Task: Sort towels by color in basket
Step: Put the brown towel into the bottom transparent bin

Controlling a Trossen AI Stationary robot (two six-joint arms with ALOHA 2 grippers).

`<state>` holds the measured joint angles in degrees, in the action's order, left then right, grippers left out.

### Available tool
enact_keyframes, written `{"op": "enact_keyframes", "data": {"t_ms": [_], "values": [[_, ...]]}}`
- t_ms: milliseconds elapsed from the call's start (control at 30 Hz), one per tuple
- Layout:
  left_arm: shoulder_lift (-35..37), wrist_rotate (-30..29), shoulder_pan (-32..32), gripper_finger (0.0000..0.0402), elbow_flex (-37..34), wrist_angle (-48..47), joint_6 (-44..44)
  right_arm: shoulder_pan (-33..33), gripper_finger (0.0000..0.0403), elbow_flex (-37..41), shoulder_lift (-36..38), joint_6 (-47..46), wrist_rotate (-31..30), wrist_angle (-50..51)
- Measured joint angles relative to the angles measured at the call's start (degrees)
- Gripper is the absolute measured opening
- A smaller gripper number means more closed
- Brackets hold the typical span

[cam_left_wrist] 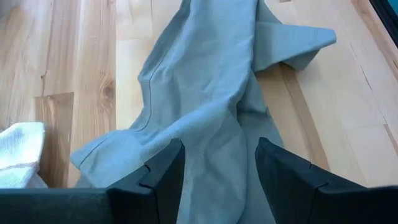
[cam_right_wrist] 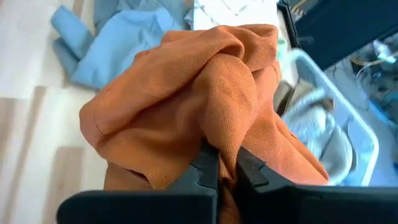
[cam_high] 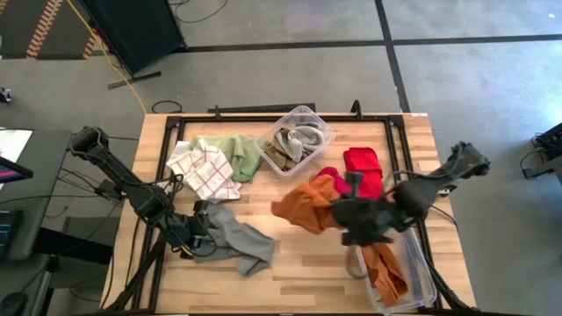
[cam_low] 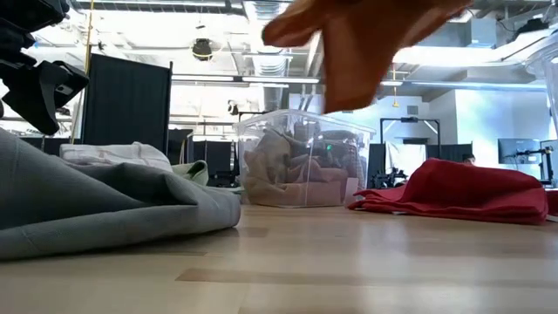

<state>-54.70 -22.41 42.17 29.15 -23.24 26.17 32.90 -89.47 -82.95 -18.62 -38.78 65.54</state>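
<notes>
Even, bright overhead light fills the scene; ceiling strip lamps (cam_low: 261, 80) glare white in the low view. Shadows on the table (cam_high: 290, 263) are soft and faint. The orange towel (cam_low: 366, 44) blurs, out of focus, close to the low camera.

Overhead looks straight down; low looks level across the table (cam_low: 349, 262); wrists close.

Left tool (cam_left_wrist: 219, 177) gapes low; right tool (cam_right_wrist: 227, 169) is clamped, raised.
</notes>
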Motion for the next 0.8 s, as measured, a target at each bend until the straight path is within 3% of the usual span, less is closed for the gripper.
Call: {"op": "enact_keyframes", "data": {"t_ms": [333,600,800], "values": [[0.00,-0.07,0.00,0.0185,0.00,0.00,0.02,13.92,0.0033,0.00,6.97,-32.61,4.81,24.70],[0.00,-1.24,0.00,0.0185,0.00,0.04,0.21,27.10,0.0033,0.13,11.05,-47.86,9.64,24.56],[0.00,-1.71,0.00,0.0185,0.00,0.04,0.92,32.51,0.0033,3.97,10.52,-58.54,18.04,24.54]]}}
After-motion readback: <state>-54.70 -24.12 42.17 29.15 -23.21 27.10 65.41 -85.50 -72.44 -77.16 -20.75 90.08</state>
